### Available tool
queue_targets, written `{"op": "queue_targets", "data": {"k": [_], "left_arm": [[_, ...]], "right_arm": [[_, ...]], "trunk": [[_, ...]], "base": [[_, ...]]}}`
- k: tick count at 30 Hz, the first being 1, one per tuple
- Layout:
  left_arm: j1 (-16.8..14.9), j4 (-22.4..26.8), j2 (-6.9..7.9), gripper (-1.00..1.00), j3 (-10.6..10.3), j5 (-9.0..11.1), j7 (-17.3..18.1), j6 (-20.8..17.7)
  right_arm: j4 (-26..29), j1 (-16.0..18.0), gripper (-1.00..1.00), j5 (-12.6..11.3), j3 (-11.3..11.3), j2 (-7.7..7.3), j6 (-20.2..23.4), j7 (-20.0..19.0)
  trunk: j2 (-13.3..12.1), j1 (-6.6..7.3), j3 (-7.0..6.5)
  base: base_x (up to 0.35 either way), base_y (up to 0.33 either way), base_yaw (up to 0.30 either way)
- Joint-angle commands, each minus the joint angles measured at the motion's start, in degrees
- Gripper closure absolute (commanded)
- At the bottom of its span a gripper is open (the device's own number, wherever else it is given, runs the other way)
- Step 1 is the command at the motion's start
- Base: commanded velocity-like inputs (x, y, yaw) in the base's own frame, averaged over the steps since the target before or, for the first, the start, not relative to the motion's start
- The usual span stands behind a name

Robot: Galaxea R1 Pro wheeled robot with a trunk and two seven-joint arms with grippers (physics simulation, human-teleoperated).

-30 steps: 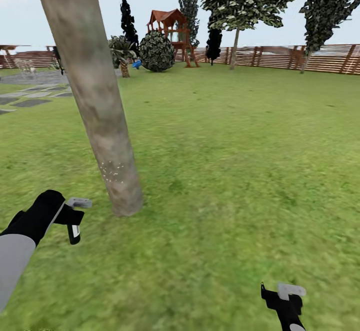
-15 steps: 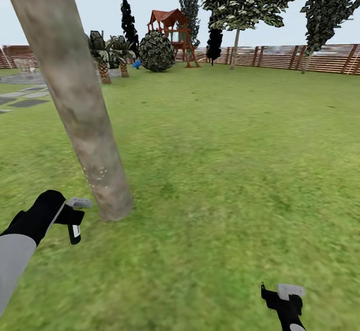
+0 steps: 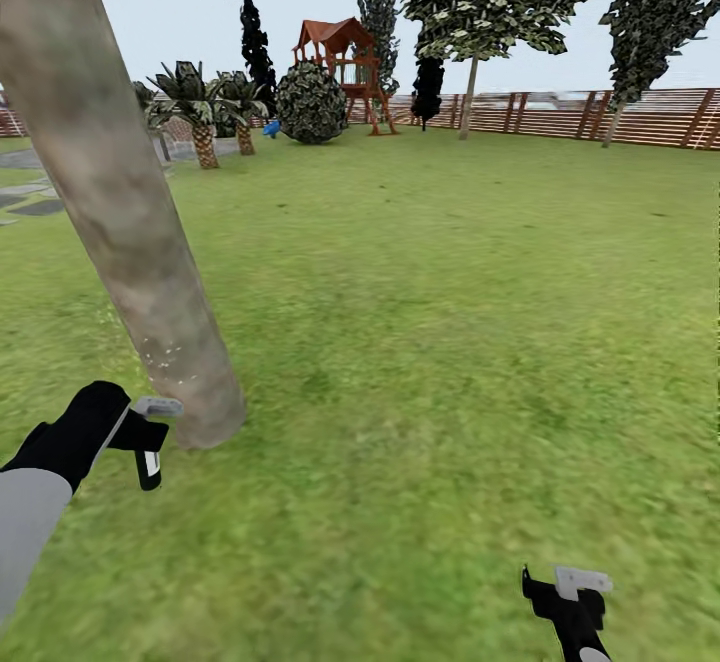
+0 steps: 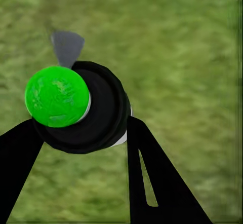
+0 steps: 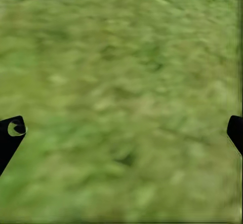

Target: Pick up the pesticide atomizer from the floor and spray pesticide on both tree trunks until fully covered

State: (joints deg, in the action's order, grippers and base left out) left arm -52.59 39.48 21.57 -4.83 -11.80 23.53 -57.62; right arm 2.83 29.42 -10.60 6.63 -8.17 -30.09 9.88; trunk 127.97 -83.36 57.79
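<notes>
Left gripper (image 3: 150,437) is clenching the pesticide atomizer (image 4: 83,107), its fingers (image 4: 152,183) pressing both sides of the dark bottle with the green cap facing the wrist camera. Just ahead of it, the tree trunk (image 3: 120,212) is rising from the lawn (image 3: 450,322), white specks dotting its base. Right gripper (image 3: 570,597) is hanging released, well apart over grass.

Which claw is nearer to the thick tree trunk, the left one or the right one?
Left. The left claw holds the atomizer right beside the base of the tree trunk; the right claw hangs far off over open lawn.
</notes>
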Motion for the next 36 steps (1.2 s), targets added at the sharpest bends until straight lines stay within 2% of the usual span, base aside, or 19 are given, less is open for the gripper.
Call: {"op": "queue_targets", "data": {"k": [1,9,15,19,20,32,36], "left_arm": [[0.0,0.1,0.06,1.00,-0.1,-0.6,0.6,-0.1],[-1.0,0.1,-0.06,1.00,-0.5,-0.7,0.6,-0.4],[-5.0,-0.3,-0.18,1.00,-0.6,-0.6,0.7,-1.1],[-14.0,-13.2,-0.95,1.00,-0.9,-0.6,0.7,-1.2],[-15.0,-14.5,-0.93,1.00,-1.0,-0.7,0.7,-1.2],[-16.1,-15.7,-0.73,1.00,-1.0,-0.8,0.8,-1.1],[-16.3,-15.7,-0.50,1.00,-0.9,-0.8,0.8,-1.2]], "right_arm": [[0.0,0.0,-1.00,-0.5,0.5,0.00,-0.1,0.1],[0.0,0.0,-1.00,-0.5,0.5,0.00,-0.1,0.1],[0.0,0.0,-1.00,-0.5,0.5,0.00,-0.1,0.1],[0.0,0.0,-1.00,-0.5,0.5,-0.10,-0.1,0.1],[0.0,0.0,-1.00,-0.5,0.5,-0.17,-0.1,0.1],[0.0,0.0,-1.00,-0.5,0.6,-0.29,-0.1,0.1],[0.0,0.0,-1.00,-0.5,0.6,-0.19,-0.1,0.1]], "trunk": [[0.0,0.03,0.05],[0.0,0.03,0.05],[0.0,0.03,0.05],[0.0,0.03,0.05],[0.0,0.03,0.05],[0.0,0.03,0.05],[0.0,0.03,0.05]], "base": [[-0.216,-0.216,0.000],[-0.223,-0.174,0.182],[-0.018,-0.012,0.234],[0.000,0.000,0.016],[0.000,0.000,0.002],[0.240,-0.097,0.000],[0.001,-0.250,0.000]]}}
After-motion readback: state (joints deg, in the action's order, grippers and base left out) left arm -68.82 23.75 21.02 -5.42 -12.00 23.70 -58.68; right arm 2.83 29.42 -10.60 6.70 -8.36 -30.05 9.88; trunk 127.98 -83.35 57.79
